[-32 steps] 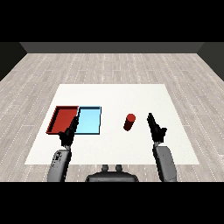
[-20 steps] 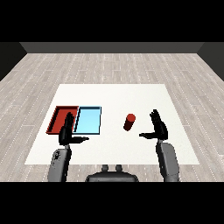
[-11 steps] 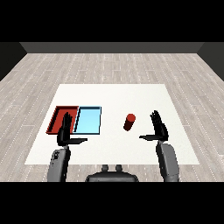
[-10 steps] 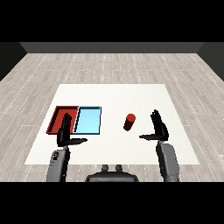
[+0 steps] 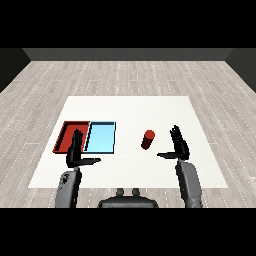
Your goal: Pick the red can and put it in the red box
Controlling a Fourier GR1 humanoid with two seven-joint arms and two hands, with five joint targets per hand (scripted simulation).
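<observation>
The red can (image 5: 148, 139) stands upright on the white table (image 5: 130, 110), right of centre. My right hand (image 5: 178, 146) hovers just right of the can, open, fingers straight up and thumb pointing left toward it, a small gap between them. The red tray (image 5: 66, 136) lies at the left, with the light blue tray (image 5: 101, 137) touching its right side. My left hand (image 5: 76, 151) is open at the near edge of the two trays, thumb stretched to the right, holding nothing.
Both trays hold nothing. The table's near edge runs just behind my forearms. Grey wood floor surrounds the table.
My right hand has spread its thumb out and shifted slightly left toward the can. The left hand has also turned and spread its thumb out. The can stands where it was.
</observation>
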